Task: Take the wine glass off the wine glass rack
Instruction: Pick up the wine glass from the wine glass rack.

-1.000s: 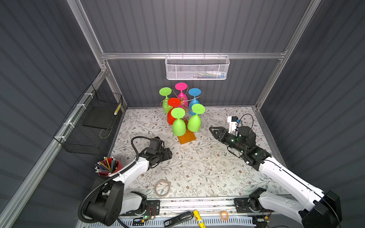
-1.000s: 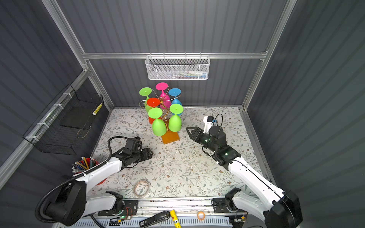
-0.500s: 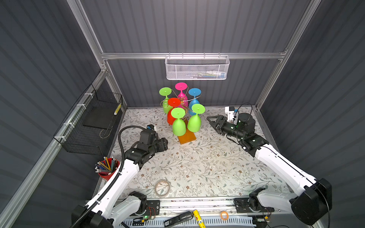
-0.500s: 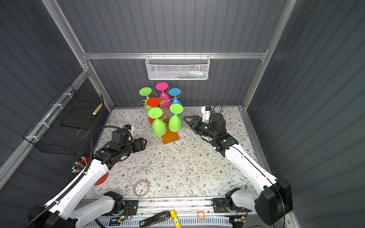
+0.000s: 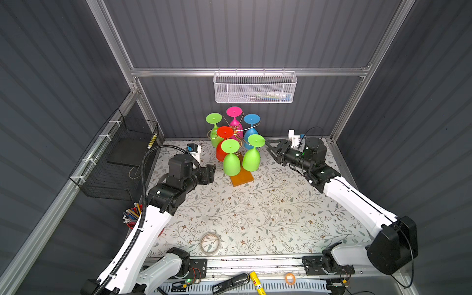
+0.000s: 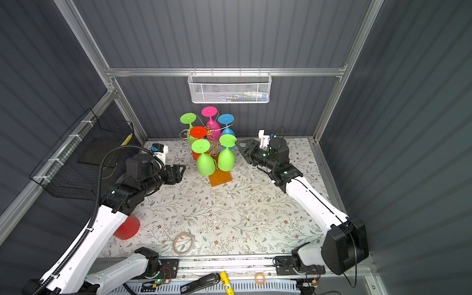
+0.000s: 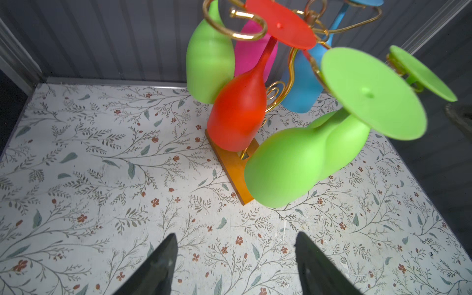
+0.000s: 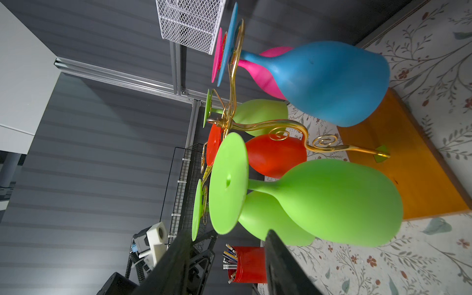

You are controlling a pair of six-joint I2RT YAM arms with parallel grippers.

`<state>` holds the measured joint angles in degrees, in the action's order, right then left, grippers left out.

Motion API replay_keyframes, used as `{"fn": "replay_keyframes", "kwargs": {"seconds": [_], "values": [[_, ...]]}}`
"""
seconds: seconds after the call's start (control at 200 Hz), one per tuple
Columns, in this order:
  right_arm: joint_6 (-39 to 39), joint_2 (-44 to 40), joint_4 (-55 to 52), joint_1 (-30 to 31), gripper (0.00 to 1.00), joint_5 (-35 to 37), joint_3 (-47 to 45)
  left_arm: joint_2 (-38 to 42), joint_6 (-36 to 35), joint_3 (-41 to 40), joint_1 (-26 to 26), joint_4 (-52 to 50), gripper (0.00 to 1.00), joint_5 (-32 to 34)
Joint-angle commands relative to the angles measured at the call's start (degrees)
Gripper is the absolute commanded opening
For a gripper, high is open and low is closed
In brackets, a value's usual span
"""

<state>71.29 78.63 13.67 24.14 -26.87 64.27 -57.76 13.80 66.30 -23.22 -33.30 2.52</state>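
Note:
The wine glass rack (image 5: 242, 177) is a gold wire stand on an orange-brown wooden base, seen in both top views at the back centre (image 6: 220, 177). Several coloured wine glasses hang on it upside down. The near right one is a green wine glass (image 5: 251, 159), whose bowl (image 8: 332, 201) is right of centre in the right wrist view. My right gripper (image 5: 270, 149) is open just right of that glass, level with its stem, and touches nothing (image 8: 229, 231). My left gripper (image 5: 210, 173) is open and empty left of the rack, a short way from the red glass (image 7: 237, 120) and another green glass (image 7: 293, 163).
A white mesh basket (image 5: 255, 89) hangs on the back wall above the rack. A black wire basket (image 5: 115, 158) hangs on the left wall. A red cup of pencils (image 5: 132, 217) stands by the left arm. A tape roll (image 5: 210, 242) lies near the front edge.
The left arm has risen and swung its gripper toward the rack's left side. The right gripper has moved back and left, up to the near right green glass, with its jaws slightly narrower.

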Motion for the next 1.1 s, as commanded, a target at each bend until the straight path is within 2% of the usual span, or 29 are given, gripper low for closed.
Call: {"fn": "replay_keyframes", "kwargs": {"seconds": [0.0, 0.43, 0.811, 1.091], "values": [[2.1, 1.1, 2.4, -0.2, 0.47, -0.7, 2.4, -0.7, -4.0, 2.0, -0.3, 0.8, 0.73, -3.1], [3.7, 5.7, 3.0, -0.5, 0.36, -0.6, 5.9, -0.8, -7.3, -1.1, -0.3, 5.1, 0.73, -8.3], [3.6, 8.7, 2.5, -0.5, 0.3, -0.7, 8.2, -1.1, -7.4, -2.6, -0.3, 5.5, 0.73, -8.4], [3.4, 8.4, 2.7, -0.3, 0.17, 0.0, 8.1, -1.1, -7.3, -3.4, -0.3, 5.8, 0.73, -8.5]]}}
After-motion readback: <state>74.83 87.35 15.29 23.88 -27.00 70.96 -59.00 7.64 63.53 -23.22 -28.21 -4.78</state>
